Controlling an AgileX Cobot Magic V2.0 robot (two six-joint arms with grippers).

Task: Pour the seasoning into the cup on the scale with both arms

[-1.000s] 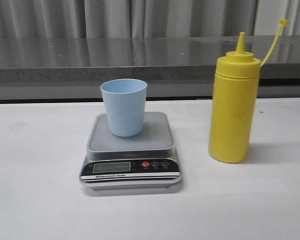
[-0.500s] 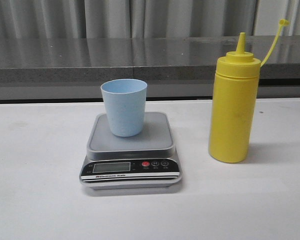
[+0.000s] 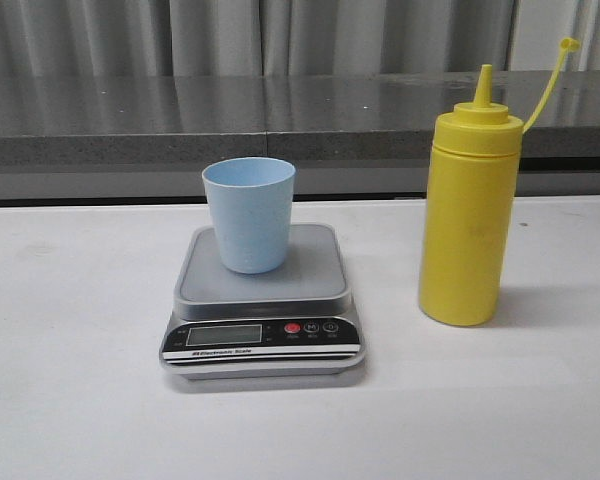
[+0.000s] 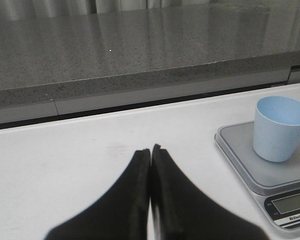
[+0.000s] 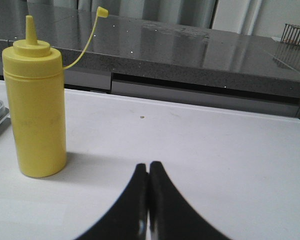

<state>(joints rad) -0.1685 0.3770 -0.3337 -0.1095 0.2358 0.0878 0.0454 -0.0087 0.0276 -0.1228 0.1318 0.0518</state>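
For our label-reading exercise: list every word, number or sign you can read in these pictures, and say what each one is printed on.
"Electronic Scale": white strip on the front panel of the scale, below its display.
"M": middle round button on that panel, faint.
Display: no digits can be read.
Logo before the brand words, marks on the other buttons: too small to read.
Cup and yellow bottle: no text visible.

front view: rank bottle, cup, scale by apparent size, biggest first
1. Scale: widest footprint in the front view, though it sits nearest the camera, which inflates it.
2. Seasoning bottle: tallest, covers a similar area; its order against the scale is unsure.
3. Cup: clearly smallest, about half the bottle's height.
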